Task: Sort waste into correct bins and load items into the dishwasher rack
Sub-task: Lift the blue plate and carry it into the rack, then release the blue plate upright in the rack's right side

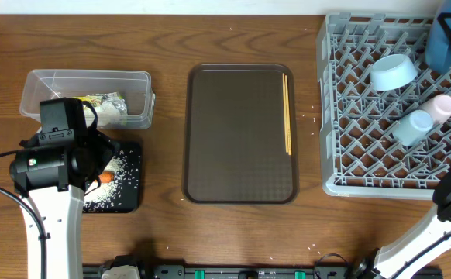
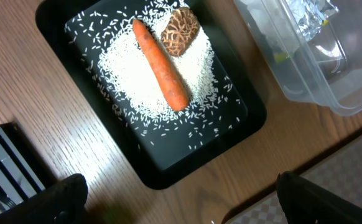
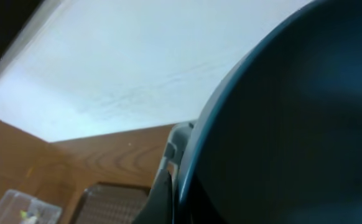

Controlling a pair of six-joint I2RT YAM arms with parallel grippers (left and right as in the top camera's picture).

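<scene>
An orange carrot [image 2: 159, 65], a brown food lump [image 2: 180, 31] and loose white rice [image 2: 196, 78] lie in the black tray [image 2: 168, 168]. My left gripper [image 2: 190, 205] hangs open above the tray's near edge, holding nothing. Beside the tray, the clear tub [image 1: 86, 77] holds the crumpled wrapper [image 1: 105, 105]. In the grey rack [image 1: 349, 116] sit a light blue bowl [image 1: 394, 71], a pale pink cup [image 1: 440, 107] and a light blue cup [image 1: 411, 126]. The dark blue dish [image 1: 446, 39] stands on edge at the rack's far right corner. My right gripper [image 3: 175, 186] is shut on its rim.
A brown serving tray [image 1: 237, 132] lies mid-table, with thin wooden chopsticks [image 1: 287, 112] along its right edge. A few rice grains dot the wood near the rack. My left arm [image 1: 51, 167] covers part of the black tray from above.
</scene>
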